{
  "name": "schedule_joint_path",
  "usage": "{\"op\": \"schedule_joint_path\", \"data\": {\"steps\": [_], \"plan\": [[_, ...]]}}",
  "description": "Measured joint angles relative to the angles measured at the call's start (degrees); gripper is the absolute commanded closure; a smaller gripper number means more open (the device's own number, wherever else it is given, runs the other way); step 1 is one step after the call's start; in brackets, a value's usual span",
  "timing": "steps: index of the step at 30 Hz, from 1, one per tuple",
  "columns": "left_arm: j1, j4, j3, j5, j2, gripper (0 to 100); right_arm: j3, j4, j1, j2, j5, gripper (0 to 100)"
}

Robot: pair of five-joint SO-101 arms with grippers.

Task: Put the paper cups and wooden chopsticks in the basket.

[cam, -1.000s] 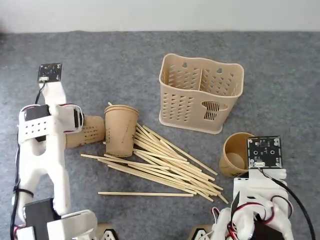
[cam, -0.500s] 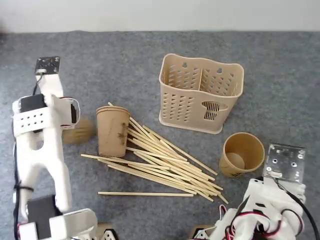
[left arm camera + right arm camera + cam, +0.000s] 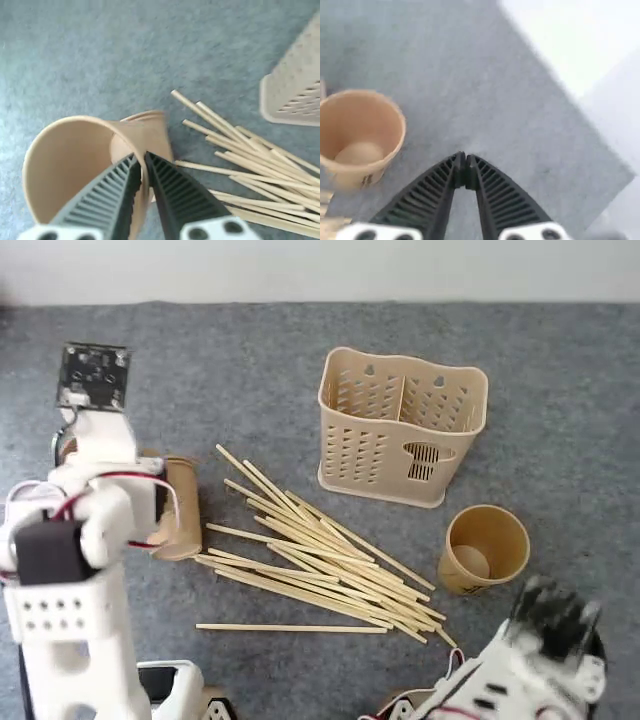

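1. The left arm [image 3: 85, 530] has lifted, over the worktop's [image 3: 250, 370] left side. It has taken a paper cup [image 3: 183, 508] with it. A second ago that cup stood on the left end of the stick pile; now it hangs tipped in the left hand, clear of the sticks. The left hand [image 3: 140, 159] is clamped on the cup's wall, one finger inside the mouth and one outside. I judge this to be a grasp made good, with the carry to the basket next. A second rim shows just behind the held cup, and I cannot tell whether it is a nested cup.
2. The right arm [image 3: 545, 650] has pulled back toward the near edge. A second ago it hung against the other cup. The right hand [image 3: 465, 162] has its fingers together on nothing, over bare worktop.
3. The basket [image 3: 345, 455] has not moved, and nothing shows inside it, so no item is delivered yet.
4. The wooden chopsticks [image 3: 320, 565] stay fanned out between arm and basket. Their left ends are now uncovered.
5. The second paper cup [image 3: 485, 545] stands upright near the basket's right corner, where it was before.
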Motion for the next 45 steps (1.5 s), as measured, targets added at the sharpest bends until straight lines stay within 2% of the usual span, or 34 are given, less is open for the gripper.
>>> {"op": "schedule_joint_path", "data": {"steps": [5,9,14,18,29,36,39,45], "plan": [[6.4,0.0,-0.4,6.4,-3.8,99,-1.6,1.8,0.8,-0.4,0.0,99.0],[15.2,0.0,-3.3,9.6,-4.1,99,-3.1,2.1,0.8,-0.4,-0.1,99.0],[27.0,-2.5,-7.1,13.3,-4.1,99,-9.3,2.1,-0.8,-0.4,-7.4,99.0],[34.9,-6.6,-7.4,13.9,-4.1,99,-15.2,2.1,-8.5,-0.4,-14.2,99.0],[47.3,-18.7,-6.5,13.9,-3.5,99,-23.3,2.1,-36.5,-0.7,-35.2,99.0],[53.2,-25.3,-3.6,12.6,7.7,99,-27.3,2.1,-54.9,-0.7,-42.8,99.0],[55.0,-28.6,-3.6,11.8,11.5,99,-29.4,2.1,-58.7,-0.7,-43.5,99.0],[55.6,-36.1,-3.6,11.5,19.5,99,-33.5,2.1,-60.2,-0.7,-43.8,99.0]]}}
